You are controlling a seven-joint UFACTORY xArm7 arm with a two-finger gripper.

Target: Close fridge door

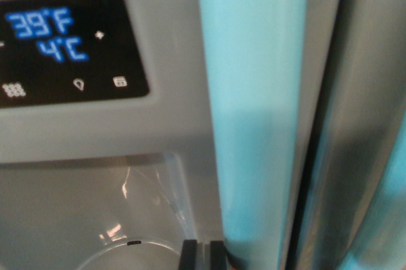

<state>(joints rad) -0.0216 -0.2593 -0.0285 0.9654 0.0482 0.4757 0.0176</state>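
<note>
1. The wrist camera sits hard up against the fridge door [95, 137], which fits a push to shut it rather than a grasp.
2. The gripper [203, 254] shows only as two dark tips close together at the bottom edge; whether the jaws are apart or together cannot be told.
3. The door fills the wrist view's left: grey panel, black display [70, 48] reading 39°F / 4°C, dispenser recess [89, 213] below.
4. A pale handle [254, 111] runs vertically just right of centre; a dark seam [311, 175] separates it from the neighbouring door [361, 92].

Only the gripper [203, 255] shows: two dark, squared, blocky fingertips [189, 254] at the bottom edge, a narrow pale gap between them.
</note>
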